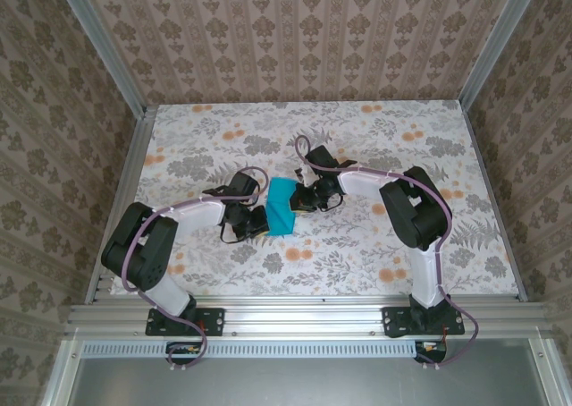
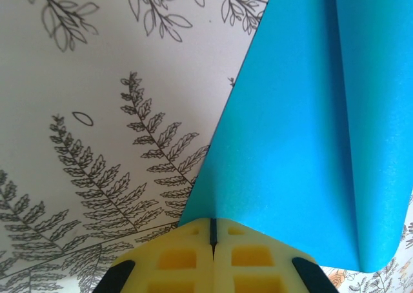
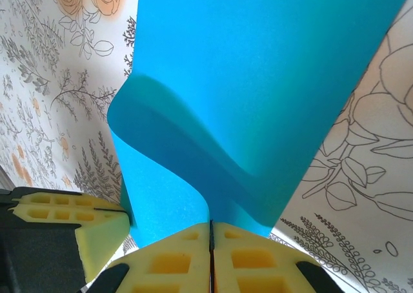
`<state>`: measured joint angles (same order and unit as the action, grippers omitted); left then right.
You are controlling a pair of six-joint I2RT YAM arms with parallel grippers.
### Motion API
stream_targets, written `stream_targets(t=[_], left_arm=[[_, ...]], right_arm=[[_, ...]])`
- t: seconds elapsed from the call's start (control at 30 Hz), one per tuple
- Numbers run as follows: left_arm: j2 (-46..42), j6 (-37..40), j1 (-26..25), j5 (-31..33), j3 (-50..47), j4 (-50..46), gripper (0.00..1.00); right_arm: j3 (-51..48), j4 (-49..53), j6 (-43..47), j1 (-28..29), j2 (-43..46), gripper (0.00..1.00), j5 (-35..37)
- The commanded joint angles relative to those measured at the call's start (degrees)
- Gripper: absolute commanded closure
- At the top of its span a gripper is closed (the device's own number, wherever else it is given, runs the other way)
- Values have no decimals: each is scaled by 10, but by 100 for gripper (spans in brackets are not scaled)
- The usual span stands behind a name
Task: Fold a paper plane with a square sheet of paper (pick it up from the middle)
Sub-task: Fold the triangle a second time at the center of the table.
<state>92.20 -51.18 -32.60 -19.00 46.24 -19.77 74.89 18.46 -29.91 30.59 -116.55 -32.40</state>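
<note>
Matt paper, spongy foam
Thin cyan-blue paper sheet (image 3: 258, 80), smooth and matt; yellow pads (image 3: 174, 261) of the right end effector (image 3: 211, 232), porous foam.

square sheet of thin paper (image 1: 282, 207): plain bright cyan-blue, unmarked, a deeper blue in the shaded fold. left hand (image 2: 212, 227) and right hand (image 3: 210, 228): pale yellow foam pads with darker yellow square recesses, on black bodies. flat printed surface (image 1: 357, 245): white ground, grey fern and leaf outlines, scattered orange flowers. arms (image 1: 420, 218): black joints, white link covers, purple cables (image 1: 300, 145). enclosure walls (image 1: 295, 39): beige-brown wallpaper with vertical floral stripes. frame rails (image 1: 304, 317): silver-grey metal.
</note>
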Motion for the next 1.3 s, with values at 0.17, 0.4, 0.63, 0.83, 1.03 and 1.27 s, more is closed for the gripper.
stream_targets(t=[0.17,0.4,0.63,0.83,1.03,1.27], left_arm=[[10,9,-4,2,18,-5,95],[12,8,-5,4,18,-5,95],[10,8,-5,4,19,-6,95],[7,7,-6,3,20,-6,95],[-8,6,-6,-8,24,8,95],[-10,9,-6,-15,29,10,94]], right_arm=[[-16,13,11,5,3,90,-30],[-24,16,11,5,9,90,-10],[-23,17,8,6,2,90,-2],[-25,22,12,6,0,90,10],[-18,31,11,6,-10,90,22],[-4,33,8,6,-19,90,19]])
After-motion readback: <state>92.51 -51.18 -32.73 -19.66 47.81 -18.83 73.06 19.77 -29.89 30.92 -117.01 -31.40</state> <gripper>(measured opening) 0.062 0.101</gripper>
